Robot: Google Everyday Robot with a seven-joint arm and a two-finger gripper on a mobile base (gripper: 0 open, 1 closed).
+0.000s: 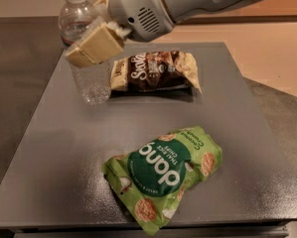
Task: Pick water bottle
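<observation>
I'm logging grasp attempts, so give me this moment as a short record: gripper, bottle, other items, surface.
gripper: upper left, closed across the middle of the water bottle
water bottle: upright, white cap on, over the back left of the grey tabletop
bottle touching tabletop: no
brown snack bag: lying flat at the back, just right of the bottle
green chip bag: lying at the front centre, apart from the rest
</observation>
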